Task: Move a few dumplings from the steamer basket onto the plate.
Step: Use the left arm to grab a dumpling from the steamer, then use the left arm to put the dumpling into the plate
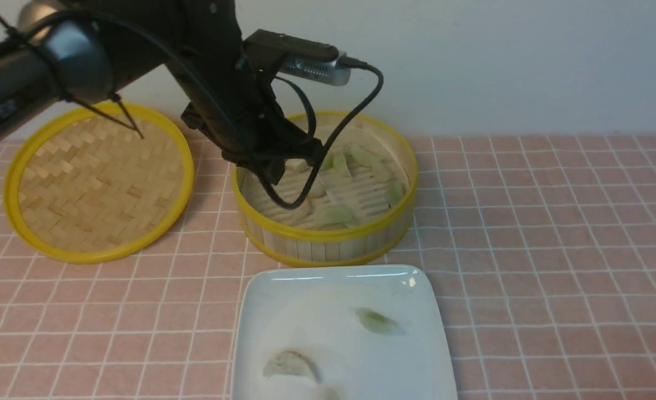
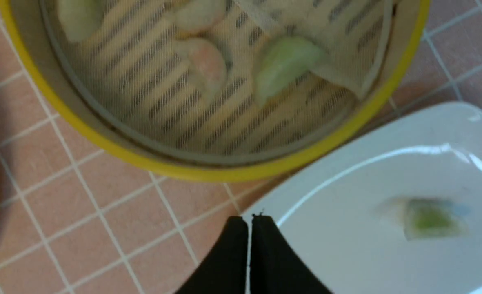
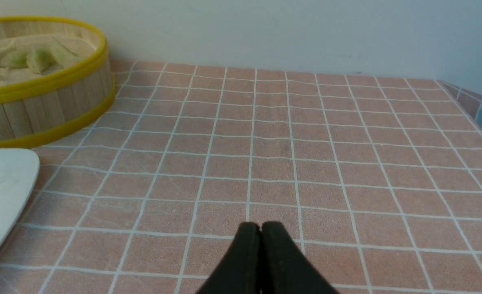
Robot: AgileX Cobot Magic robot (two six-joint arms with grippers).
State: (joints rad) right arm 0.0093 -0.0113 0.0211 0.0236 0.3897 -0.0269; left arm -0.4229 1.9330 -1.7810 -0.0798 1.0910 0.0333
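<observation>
The steamer basket sits in the middle of the pink checked table. Its flat woven lid lies on the table at the basket's 9 o'clock side, a little apart from it. The white plate lies at the basket's 6 o'clock side, very close to it.

Many dumplings are in the basket. Green ones lie near 6 o'clock, near 12 o'clock and near 3 o'clock. A whitish one and a pinkish one lie more toward 9 o'clock, partly hidden by the arm.

Three more are on the plate. A green dumpling lies at about 2 o'clock from the plate's middle. A pale dumpling lies at about 8 o'clock, well apart from the green one.

The left arm reaches in from 10 o'clock and hangs over the 9 o'clock part of the basket. The left gripper has its two black fingers pressed together, and nothing is between them.

The right gripper shows only in its own wrist view. It is over bare table, well apart from the basket and the plate. Its fingers are pressed together too, and it holds nothing.
</observation>
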